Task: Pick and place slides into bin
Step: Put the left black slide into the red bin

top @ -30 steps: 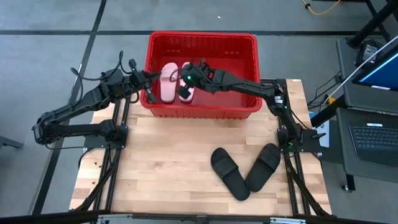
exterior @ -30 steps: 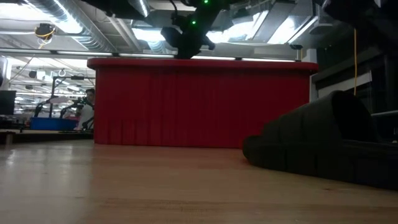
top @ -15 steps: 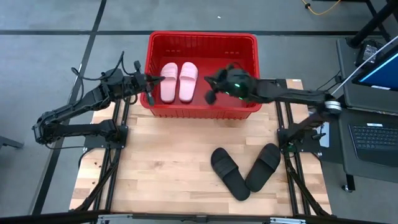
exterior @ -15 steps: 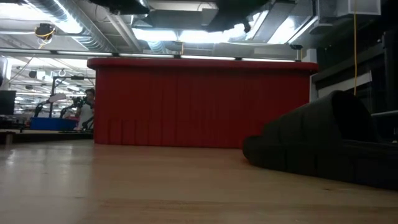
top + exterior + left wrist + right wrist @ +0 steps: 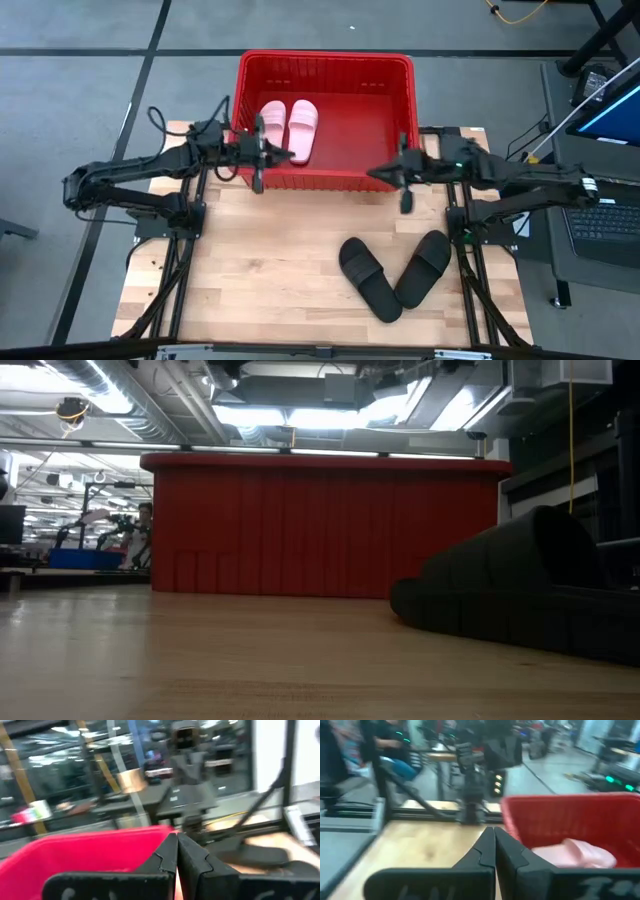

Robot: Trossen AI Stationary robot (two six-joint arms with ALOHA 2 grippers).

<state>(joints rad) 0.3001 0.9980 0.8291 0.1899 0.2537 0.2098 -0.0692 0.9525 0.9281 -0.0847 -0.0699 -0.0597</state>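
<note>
The red bin [image 5: 325,70] stands at the table's far edge, and its near wall fills the low view [image 5: 325,525]. Two pale pink slides [image 5: 272,130] [image 5: 303,128] lie side by side, soles down, in its left part. Two black slides [image 5: 368,278] [image 5: 424,266] lie on the table at the near right, heels together; one shows in the low view [image 5: 520,590]. My left gripper [image 5: 275,155] is shut and empty at the bin's near left corner. My right gripper [image 5: 372,175] is shut and empty over the bin's near rim, at its right.
The wooden table [image 5: 270,260] lies bare to the left of the black slides. The right part of the bin floor [image 5: 365,130] holds nothing. The arms' frames stand at the table's left and right edges. A person sits far back in the room [image 5: 140,535].
My right gripper has drawn back from over the pink slides toward the table's right and near edge, ending at the bin's near rim. The right pink slide, partly hidden under it before, now lies flat beside the other. My left gripper has moved slightly rightward along the bin's near left corner.
</note>
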